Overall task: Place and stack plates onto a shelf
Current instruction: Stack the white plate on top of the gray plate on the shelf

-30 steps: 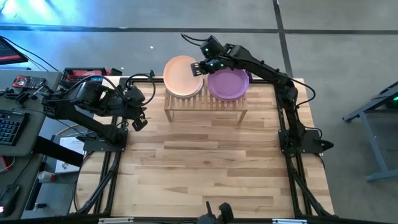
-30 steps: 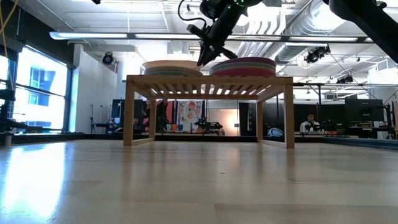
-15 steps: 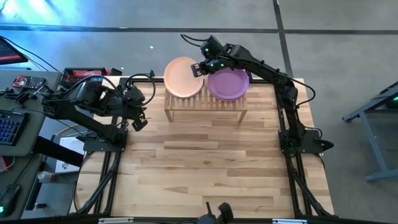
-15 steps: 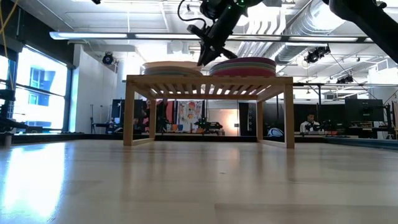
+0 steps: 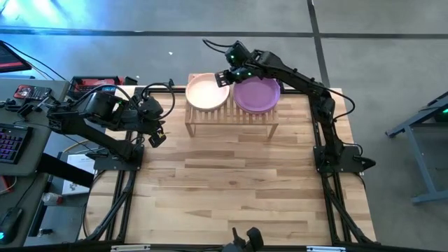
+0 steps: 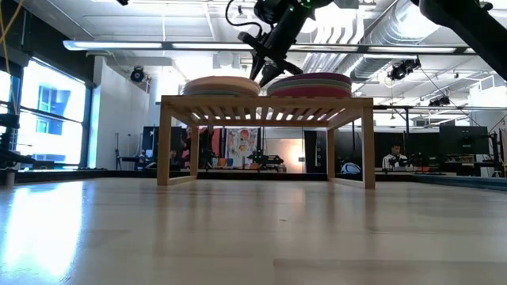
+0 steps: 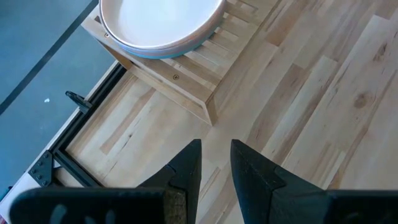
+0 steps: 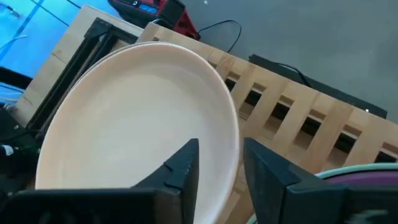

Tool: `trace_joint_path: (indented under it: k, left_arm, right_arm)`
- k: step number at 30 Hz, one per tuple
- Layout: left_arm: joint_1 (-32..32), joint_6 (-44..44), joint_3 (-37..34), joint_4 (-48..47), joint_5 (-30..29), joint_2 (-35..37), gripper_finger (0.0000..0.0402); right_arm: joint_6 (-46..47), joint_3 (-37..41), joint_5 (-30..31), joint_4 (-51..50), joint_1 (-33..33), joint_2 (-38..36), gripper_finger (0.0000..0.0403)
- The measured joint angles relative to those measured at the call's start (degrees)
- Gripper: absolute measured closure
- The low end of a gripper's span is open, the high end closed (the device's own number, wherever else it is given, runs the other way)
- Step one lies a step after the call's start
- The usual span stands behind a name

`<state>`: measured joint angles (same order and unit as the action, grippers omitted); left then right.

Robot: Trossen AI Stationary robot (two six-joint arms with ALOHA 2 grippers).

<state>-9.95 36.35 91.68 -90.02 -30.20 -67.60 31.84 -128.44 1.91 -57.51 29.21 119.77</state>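
While right gripper (image 5: 225, 75) sits open, holding nothing, beside round peach plate (image 5: 207, 92) on left stack, low bamboo slatted shelf (image 5: 231, 117): bump could slide plate off. Left gripper (image 7: 214, 163) open, waits left.

Grey floor (image 5: 378, 28), windows (image 6: 47, 111) left, ceiling ducts (image 6: 388, 32).

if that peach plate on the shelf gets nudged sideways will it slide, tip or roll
Probably slide: the peach plate lies flat on the left stack, its matte rim looking smooth. Rolling seems unlikely, since it lies flat, not on edge. Tipping seems possible if pushed past the shelf edge, though it now sits within the shelf top.
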Motion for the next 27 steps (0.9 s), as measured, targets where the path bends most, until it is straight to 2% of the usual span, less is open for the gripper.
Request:
trace_joint_path:
  k: [2,7,10,13,20,27]
  left_arm:
    - [-0.01,-0.01,0.00,0.00,0.00,-0.01,0.0326]
    - [-0.01,-0.04,0.00,0.00,0.00,0.00,0.0326]
    - [-0.01,-0.16,0.00,0.00,0.02,0.01,0.0326]
    - [0.01,-0.19,0.00,0.00,0.00,0.01,0.0326]
    - [0.00,-1.02,0.00,0.00,0.02,0.00,0.0326]
    - [0.00,-1.00,0.00,0.00,0.02,-0.01,0.0326]
  right_arm:
    - [-0.85,-0.09,-0.77,0.30,0.00,0.00,0.0300]
    - [-1.10,-1.37,-10.39,2.71,-0.63,-0.16,0.0301]
    - [-1.25,-0.92,-13.14,2.51,-2.58,-0.17,0.0302]
    - [-2.14,-0.09,-12.44,0.76,-4.57,-0.15,0.0302]
    - [-1.84,-0.07,-6.60,-2.70,-6.80,-0.11,0.0302]
    - [-0.58,0.02,-5.35,-4.52,-8.01,0.78,0.0302]
